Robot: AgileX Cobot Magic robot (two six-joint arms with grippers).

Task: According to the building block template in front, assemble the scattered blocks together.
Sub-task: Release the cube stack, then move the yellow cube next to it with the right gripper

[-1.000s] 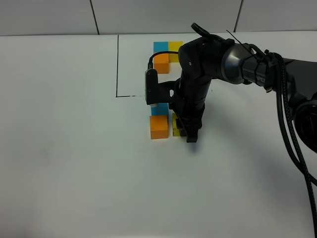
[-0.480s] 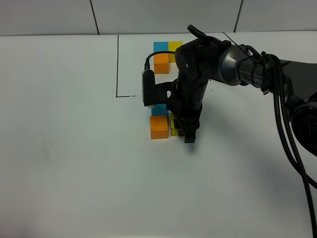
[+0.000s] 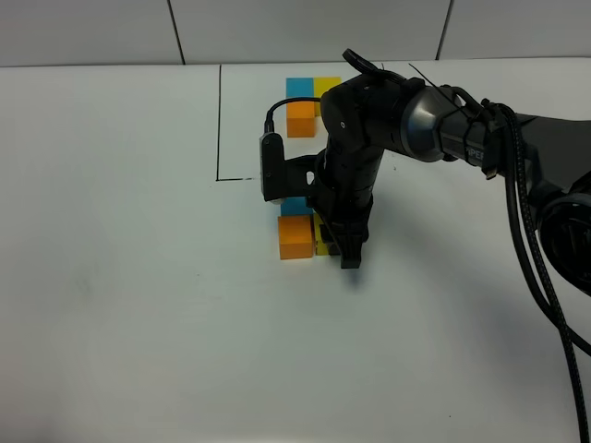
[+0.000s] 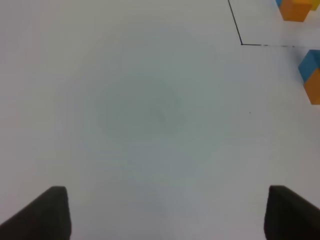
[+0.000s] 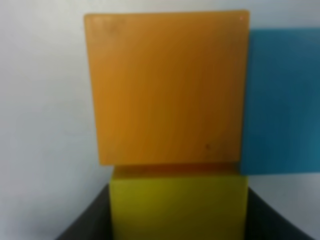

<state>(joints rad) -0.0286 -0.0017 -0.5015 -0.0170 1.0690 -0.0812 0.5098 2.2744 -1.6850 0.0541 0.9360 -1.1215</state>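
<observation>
The template [image 3: 310, 100] is a tight cluster of blue, yellow and orange cubes at the back, inside a thin black outline [image 3: 220, 129]. The loose sky-blue cube [image 3: 293, 205] and loose orange cube [image 3: 295, 237] sit together just in front of the outline. My right gripper [image 3: 338, 245] points down, shut on the yellow cube [image 3: 320, 240], which touches the orange cube's right side. In the right wrist view the yellow cube [image 5: 179, 200] sits between the dark fingers [image 5: 87, 225], against the orange cube [image 5: 167, 87], with the blue cube [image 5: 277, 100] beside it. My left gripper [image 4: 170, 215] is open and empty above bare table.
The right arm and its black cables [image 3: 536, 240] cross the right side of the white table [image 3: 138, 323]. In the left wrist view the outline's corner [image 4: 241, 44], a template cube [image 4: 295, 9] and the loose blue and orange cubes [image 4: 312, 75] show at the edge.
My right gripper has moved left with the yellow cube, closing the gap until the cube touches the orange cube. The blue and orange cubes have not moved.
</observation>
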